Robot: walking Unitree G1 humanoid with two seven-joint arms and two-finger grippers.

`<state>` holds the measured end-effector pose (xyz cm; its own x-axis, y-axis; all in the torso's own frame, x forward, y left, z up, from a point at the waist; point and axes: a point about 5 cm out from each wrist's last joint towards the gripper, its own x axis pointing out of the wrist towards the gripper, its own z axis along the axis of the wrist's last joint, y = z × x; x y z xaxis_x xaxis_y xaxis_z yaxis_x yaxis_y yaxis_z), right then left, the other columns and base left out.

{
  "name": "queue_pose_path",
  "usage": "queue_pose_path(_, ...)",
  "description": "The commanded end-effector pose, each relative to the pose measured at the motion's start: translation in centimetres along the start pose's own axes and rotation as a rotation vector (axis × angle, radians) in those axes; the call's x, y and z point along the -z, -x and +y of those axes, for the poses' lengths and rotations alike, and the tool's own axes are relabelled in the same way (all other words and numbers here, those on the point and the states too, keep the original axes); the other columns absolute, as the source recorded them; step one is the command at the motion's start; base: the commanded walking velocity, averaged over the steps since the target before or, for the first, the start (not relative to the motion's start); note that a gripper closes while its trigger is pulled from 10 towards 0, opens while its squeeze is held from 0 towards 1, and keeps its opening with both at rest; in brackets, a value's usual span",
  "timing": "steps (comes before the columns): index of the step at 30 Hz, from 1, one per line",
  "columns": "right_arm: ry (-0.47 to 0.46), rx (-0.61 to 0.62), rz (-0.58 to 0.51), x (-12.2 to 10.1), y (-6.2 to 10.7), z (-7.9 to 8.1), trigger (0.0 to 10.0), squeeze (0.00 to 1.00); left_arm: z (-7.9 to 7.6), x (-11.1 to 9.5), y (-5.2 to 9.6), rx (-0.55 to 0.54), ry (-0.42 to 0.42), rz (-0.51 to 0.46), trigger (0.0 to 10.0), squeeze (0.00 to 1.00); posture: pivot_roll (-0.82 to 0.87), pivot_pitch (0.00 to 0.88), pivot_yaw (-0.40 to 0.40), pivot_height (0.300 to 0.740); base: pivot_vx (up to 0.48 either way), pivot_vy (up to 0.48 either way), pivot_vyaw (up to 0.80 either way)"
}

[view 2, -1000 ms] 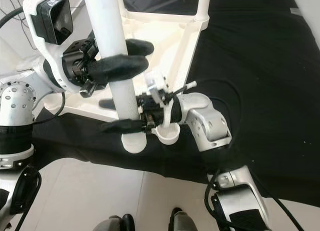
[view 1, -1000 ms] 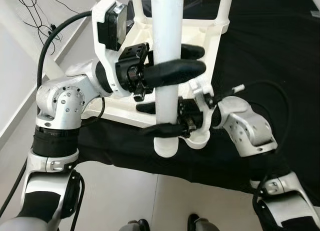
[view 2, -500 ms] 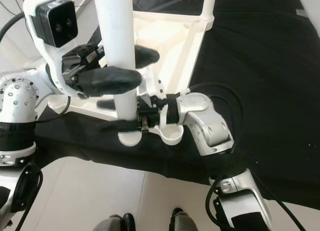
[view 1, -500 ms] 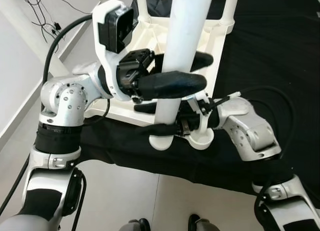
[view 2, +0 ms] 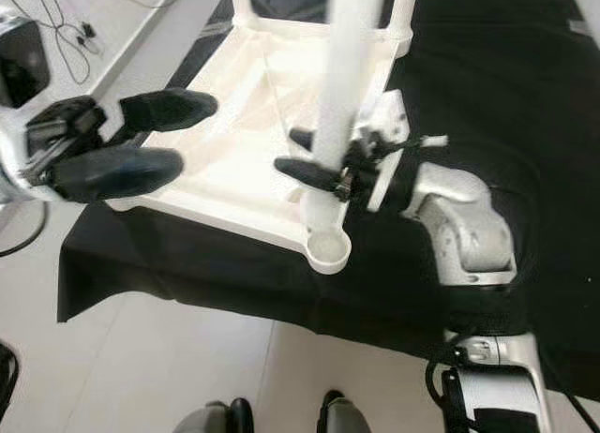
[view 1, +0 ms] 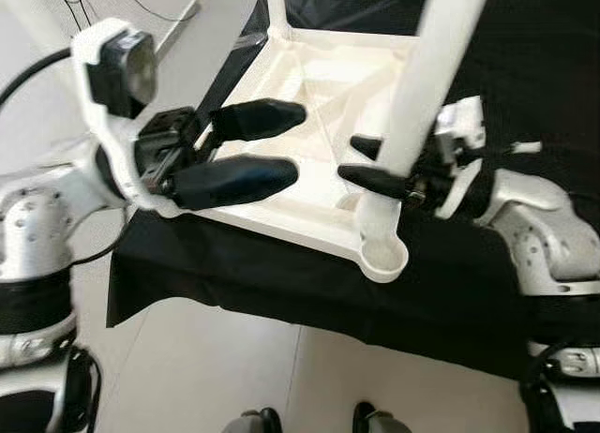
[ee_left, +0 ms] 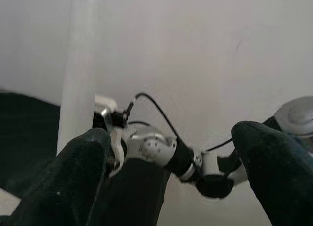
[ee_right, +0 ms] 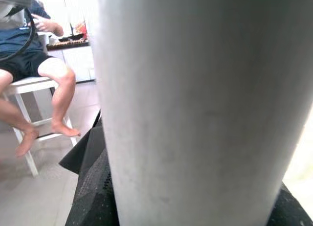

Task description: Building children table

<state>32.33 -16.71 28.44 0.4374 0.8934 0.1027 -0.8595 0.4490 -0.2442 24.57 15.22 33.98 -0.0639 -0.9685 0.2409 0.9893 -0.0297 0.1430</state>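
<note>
- At the near corner of the upturned tabletop (view 1: 309, 124), the right gripper (view 1: 370, 166) is pinched on the white leg (view 1: 422, 96), low down, just above the corner socket (view 1: 384, 257).
- The leg's foot sits beside that socket, by the look of it not seated in it: the cup shows open and hollow, and the leg leans up and away to the far right.
- In the right wrist view the leg (ee_right: 195, 103) is pressed close against the camera; beyond it a person sits on a white stool (ee_right: 22, 84) well off from the tabletop.
- Left of the leg, the left gripper (view 1: 239, 152) hangs spread wide over the tabletop's near left edge, gripping nothing.
- A second ago that left gripper was clamped round the leg higher up, and the leg stood nearer upright to the left of the socket; now it has let go and drawn off to the left, so the right one carries the leg alone.
- I'd judge that as a hand-over for the seating step: the right arm must stand the leg straight and press it into the socket, and a one-handed hold risks it slipping.
- Two more legs (view 1: 276, 7) rise at the tabletop's far corners; a black cloth (view 1: 525, 67) lies under it all.
</note>
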Motion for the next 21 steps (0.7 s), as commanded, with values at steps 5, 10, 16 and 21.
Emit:
queue_pose_path(5,0.0,0.018,-0.033,-0.7,1.4,-0.8,0.0,0.0,-1.6,2.1,1.3,-0.127,0.034,0.1,10.0,1.0,-0.04,0.304,0.088,0.74,0.0,0.0,0.0)
queue_pose_path(10,-0.024,-0.046,-0.09,-1.3,2.2,0.4,0.0,0.0,-3.7,7.7,1.4,-0.25,0.117,0.248,10.0,1.0,-0.04,0.324,0.087,0.74,0.0,0.0,0.0)
queue_pose_path(16,-0.057,-0.193,-0.123,-1.3,3.0,3.7,0.0,0.0,-6.4,12.6,1.8,-0.382,0.213,0.352,10.0,1.0,-0.04,0.343,0.094,0.74,0.0,0.0,0.0)
queue_pose_path(21,-0.05,-0.236,-0.072,-0.2,2.8,5.3,9.9,0.0,-7.9,14.7,2.2,-0.492,0.25,0.373,10.0,0.34,-0.04,0.349,0.098,0.74,0.0,0.0,0.0)
